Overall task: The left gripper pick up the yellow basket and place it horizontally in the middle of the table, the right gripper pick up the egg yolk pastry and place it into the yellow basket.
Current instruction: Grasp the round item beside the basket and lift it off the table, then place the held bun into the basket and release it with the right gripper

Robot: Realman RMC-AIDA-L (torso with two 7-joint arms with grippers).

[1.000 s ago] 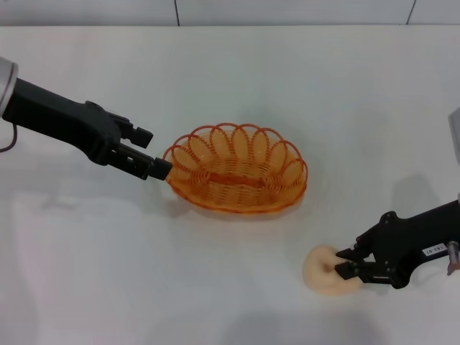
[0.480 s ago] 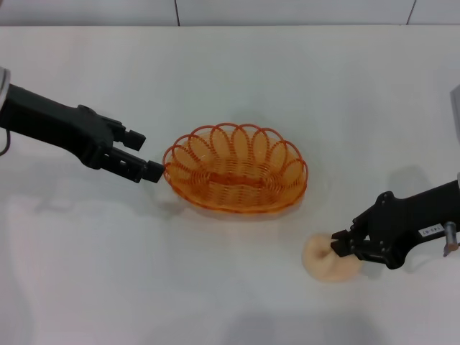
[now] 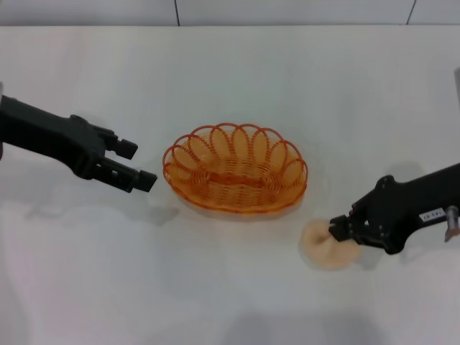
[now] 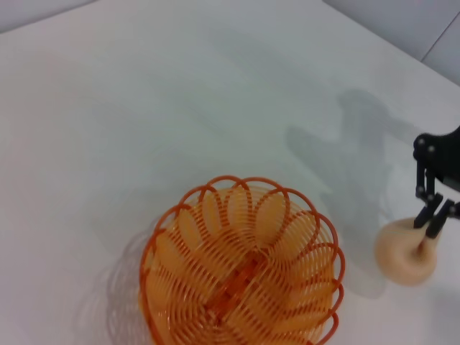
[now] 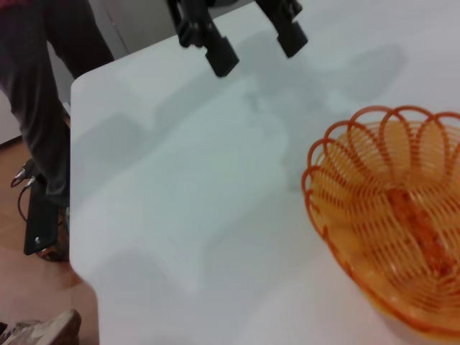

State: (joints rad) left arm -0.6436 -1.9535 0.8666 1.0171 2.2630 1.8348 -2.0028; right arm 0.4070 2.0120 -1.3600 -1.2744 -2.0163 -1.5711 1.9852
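The yellow basket (image 3: 235, 169) lies lengthwise at the middle of the table (image 3: 215, 287). It is empty. It also shows in the left wrist view (image 4: 241, 269) and the right wrist view (image 5: 395, 230). My left gripper (image 3: 136, 164) is open and empty, a short gap left of the basket's rim. It also shows in the right wrist view (image 5: 251, 39). My right gripper (image 3: 336, 230) is shut on the top of the egg yolk pastry (image 3: 327, 250), to the front right of the basket. In the left wrist view the pastry (image 4: 404, 253) hangs from the right gripper (image 4: 432, 219).
The table's corner and edge show in the right wrist view (image 5: 79, 215). A person's legs (image 5: 43, 93) and the floor lie beyond it. A wall runs along the table's far side (image 3: 287, 11).
My left gripper has drawn back to the left, off the basket's rim. My right gripper has moved away from the front edge with the pastry in it.
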